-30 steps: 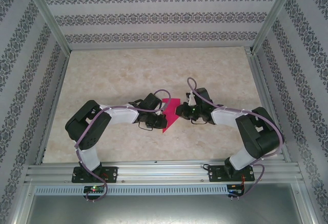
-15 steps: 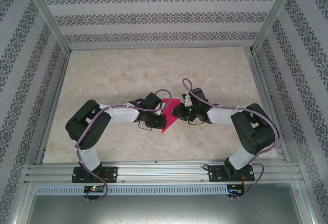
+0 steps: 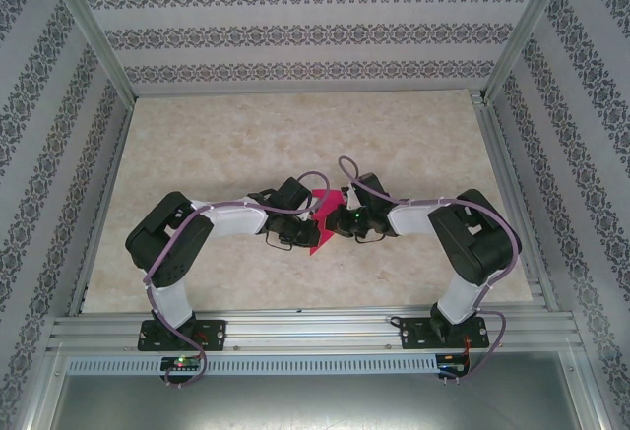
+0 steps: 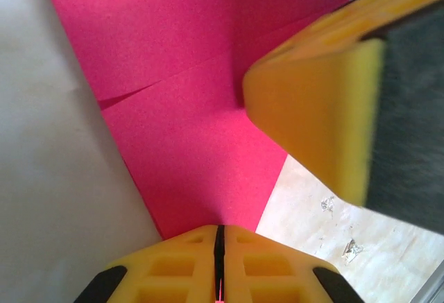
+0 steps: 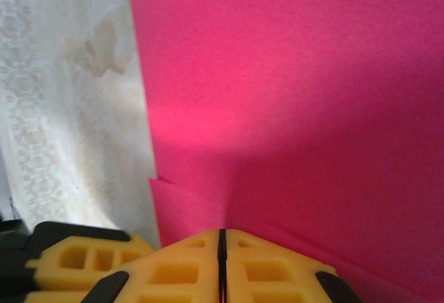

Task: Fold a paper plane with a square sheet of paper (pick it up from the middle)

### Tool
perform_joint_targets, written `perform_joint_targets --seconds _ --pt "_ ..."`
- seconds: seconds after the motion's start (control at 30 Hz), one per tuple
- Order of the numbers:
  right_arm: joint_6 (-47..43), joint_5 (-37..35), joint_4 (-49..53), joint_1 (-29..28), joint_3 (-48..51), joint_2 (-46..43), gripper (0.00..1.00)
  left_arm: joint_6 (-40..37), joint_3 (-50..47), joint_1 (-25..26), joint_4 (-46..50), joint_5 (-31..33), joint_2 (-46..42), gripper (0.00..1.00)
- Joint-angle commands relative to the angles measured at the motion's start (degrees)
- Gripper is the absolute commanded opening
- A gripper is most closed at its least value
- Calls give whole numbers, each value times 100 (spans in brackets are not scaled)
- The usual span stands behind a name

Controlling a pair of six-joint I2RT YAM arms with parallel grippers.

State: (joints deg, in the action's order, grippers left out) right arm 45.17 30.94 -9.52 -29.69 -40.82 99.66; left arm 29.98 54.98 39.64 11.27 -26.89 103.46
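Since a second ago the right arm has swung in toward 9 o'clock in the top view. Its elbow now sits closer to the middle of the table [image 3: 197, 135], and the right gripper [image 3: 335, 221] has pushed in over the pink paper [image 3: 318, 237], so less pink shows than before. The left arm has kept its pose, with the left gripper [image 3: 306, 223] at the paper's 9 o'clock side. The right gripper sits at the paper's 3 o'clock side, and the two are near each other with the paper between them. The paper lies near the table's centre, a little toward 6 o'clock, with one point aimed at 6 o'clock.

In the left wrist view the left gripper [image 4: 219, 232] has its yellow fingers pressed together at 6 o'clock, pressing on the paper's [image 4: 187, 102] narrow end, and a pink sliver shows in the seam. A fold edge crosses the paper from 9 o'clock up toward 2 o'clock. A yellow finger [image 4: 312, 116] of the right gripper comes in from 2 o'clock against the paper. Bare table [image 4: 333, 227] shows at 4 o'clock.

In the right wrist view the right gripper [image 5: 222, 235] is likewise pressed together at 6 o'clock, pressing on the paper [image 5: 312, 95], which spreads across the view from 12 to 4 o'clock. A small step in the paper's left edge, at 8 o'clock, shows layered sheets.
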Motion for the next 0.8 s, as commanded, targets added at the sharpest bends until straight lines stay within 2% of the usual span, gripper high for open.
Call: perform_joint_targets --seconds 0.0,0.1,0.27,0.37,0.53,0.67,0.77 --pt "-170 -428 333 -26 -75 195 10 -58 -207 -45 699 335 -28 13" --pt "-228 -681 725 -53 -62 273 8 51 -129 -44 859 152 -412 16" --pt "-113 -649 481 -53 139 257 8 703 -80 -44 617 22 -1043 23" --pt "-114 -740 565 -54 151 175 8 1192 -145 -35 191 -287 -983 22" --pt "7 -808 539 -54 179 177 8 2336 -812 -26 -1508 -559 -751 22" --pt "70 -802 472 -62 228 190 8 2705 -1032 0 -2249 -633 -406 23" --pt "63 -796 460 -63 239 220 8 2739 -1113 9 -2384 -558 -263 23"
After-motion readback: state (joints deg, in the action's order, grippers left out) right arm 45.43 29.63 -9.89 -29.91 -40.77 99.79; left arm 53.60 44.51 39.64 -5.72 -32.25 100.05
